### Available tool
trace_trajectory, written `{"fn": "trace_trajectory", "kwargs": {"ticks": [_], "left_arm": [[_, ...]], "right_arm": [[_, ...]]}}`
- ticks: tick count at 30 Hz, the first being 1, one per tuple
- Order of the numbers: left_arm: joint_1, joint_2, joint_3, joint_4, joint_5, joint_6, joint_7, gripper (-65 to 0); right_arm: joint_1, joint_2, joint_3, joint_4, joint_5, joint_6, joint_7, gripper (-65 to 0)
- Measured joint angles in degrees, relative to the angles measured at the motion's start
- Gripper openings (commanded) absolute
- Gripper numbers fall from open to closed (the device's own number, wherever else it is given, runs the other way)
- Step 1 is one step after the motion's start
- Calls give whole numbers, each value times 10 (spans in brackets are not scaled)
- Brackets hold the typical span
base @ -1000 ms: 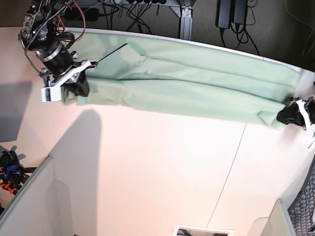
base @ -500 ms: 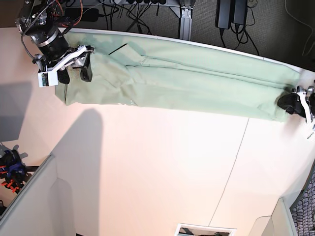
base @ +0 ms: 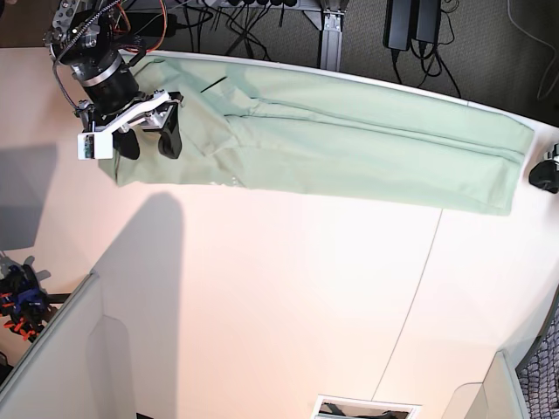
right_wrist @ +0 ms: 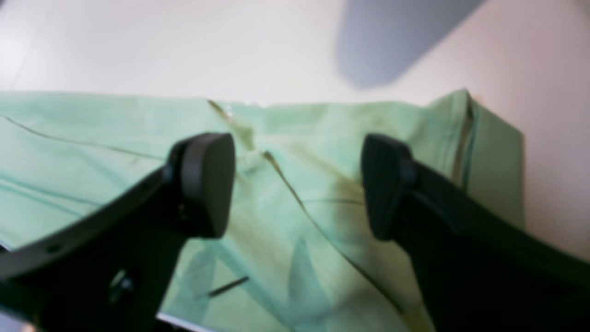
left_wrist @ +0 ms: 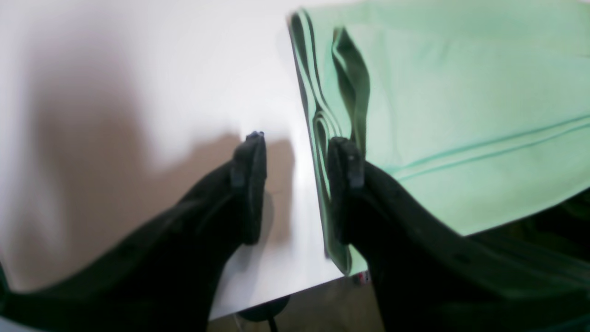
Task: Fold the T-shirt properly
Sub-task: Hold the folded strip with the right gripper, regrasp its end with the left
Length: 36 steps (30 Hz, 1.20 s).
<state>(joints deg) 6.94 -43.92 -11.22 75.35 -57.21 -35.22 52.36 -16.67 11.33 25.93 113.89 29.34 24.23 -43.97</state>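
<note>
The T-shirt (base: pixel 349 148) lies as a long pale mint-green strip along the far side of the table (base: pixel 288 297). My right gripper (base: pixel 148 140) hovers open over the strip's left end. In the right wrist view, cloth (right_wrist: pixel 299 212) shows between the spread fingers (right_wrist: pixel 207 184) of that gripper (right_wrist: pixel 297 184), and nothing is held. My left gripper (left_wrist: pixel 297 180) is open at the strip's right end. One finger (left_wrist: pixel 345 184) stands over the layered cloth edge (left_wrist: pixel 322 138), the other over bare table. In the base view only its tip (base: pixel 543 175) shows at the right edge.
Cables and black power bricks (base: pixel 410 22) hang behind the table's far edge. A grey panel (base: pixel 52 367) rises at the front left, with an orange and blue object (base: pixel 17 301) beside it. The table edge (left_wrist: pixel 276 295) runs just below the left gripper.
Both grippers have opened and let go of the shirt's ends. The strip has settled flat on the table. The left gripper drew back to the right; the right gripper now hovers over the left end.
</note>
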Motion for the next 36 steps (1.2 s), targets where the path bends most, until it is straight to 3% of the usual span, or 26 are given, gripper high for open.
{"fn": "trace_trajectory", "kwargs": {"ticks": [3,6,15,28,36], "left_arm": [[-3,19,0,-12,-2,1,-4,-331],[-2,35,-3,-34,-6,3,-4,-332],[-3,28,-60,-43,-80,0,14,-332],[-3,39,-44,-42,-69,-6,21,-331],[-3,39,-44,-28,-80,-20,28,-284]], "right_arm": [[-5,-7,0,0,-2,0,-2,-222],[-4,-7,0,0,-2,0,-2,-222],[-3,-7,1,0,-2,0,-2,-222],[-3,-7,1,0,-2,0,-2,-222],[-3,-7,1,0,-2,0,-2,-222]]}}
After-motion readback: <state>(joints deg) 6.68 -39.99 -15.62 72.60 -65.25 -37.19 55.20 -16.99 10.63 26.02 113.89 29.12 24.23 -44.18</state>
